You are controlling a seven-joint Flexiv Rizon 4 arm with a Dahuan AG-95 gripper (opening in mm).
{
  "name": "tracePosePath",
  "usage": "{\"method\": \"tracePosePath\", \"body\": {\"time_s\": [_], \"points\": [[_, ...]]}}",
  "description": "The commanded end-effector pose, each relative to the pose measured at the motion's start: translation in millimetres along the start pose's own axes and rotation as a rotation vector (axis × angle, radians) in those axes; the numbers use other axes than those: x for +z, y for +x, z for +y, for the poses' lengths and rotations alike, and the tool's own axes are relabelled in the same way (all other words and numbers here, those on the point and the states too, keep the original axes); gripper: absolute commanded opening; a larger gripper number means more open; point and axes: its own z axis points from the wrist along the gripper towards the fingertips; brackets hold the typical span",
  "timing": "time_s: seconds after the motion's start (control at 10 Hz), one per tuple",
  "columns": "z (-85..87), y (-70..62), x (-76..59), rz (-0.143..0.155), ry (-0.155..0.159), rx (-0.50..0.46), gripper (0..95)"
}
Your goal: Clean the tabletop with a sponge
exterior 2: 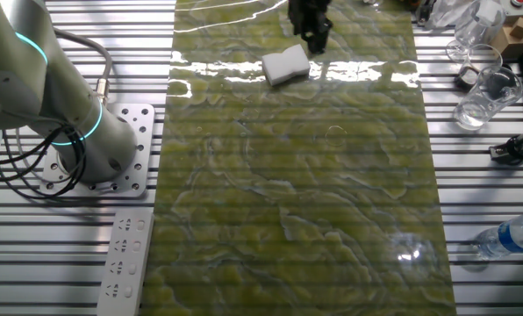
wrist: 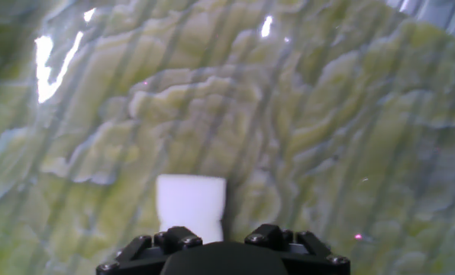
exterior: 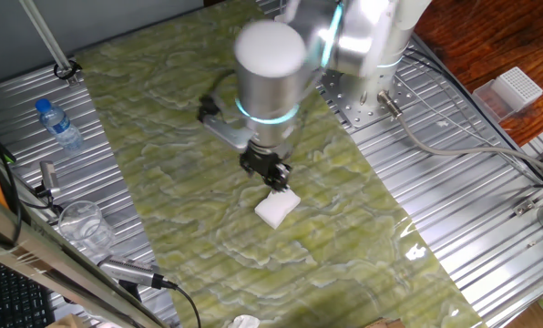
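White sponge lies flat on the green tabletop, just below and slightly to one side of the gripper, whose fingers hold nothing, though their opening cannot be judged.

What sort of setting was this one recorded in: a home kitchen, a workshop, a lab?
Most likely a robotics lab bench. The arm's base is bolted to ribbed metal panels, the marbled tabletop is a sheet laid over them, and a power strip and loose cables lie alongside.
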Motion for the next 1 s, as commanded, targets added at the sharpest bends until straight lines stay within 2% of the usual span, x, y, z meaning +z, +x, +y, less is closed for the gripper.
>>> {"method": "tracePosePath", "body": {"time_s": [0.1, 0.3, 0.7, 1.0], "points": [[4.3, 3.6, 4.0, -0.011, 0.003, 0.008, 76.0], [8.0, 5.6, 16.2, -0.027, 0.012, 0.015, 76.0], [11.8, 6.0, 32.1, -0.038, 0.016, 0.016, 76.0], [12.5, 6.8, 31.9, -0.045, 0.015, 0.058, 76.0]]}}
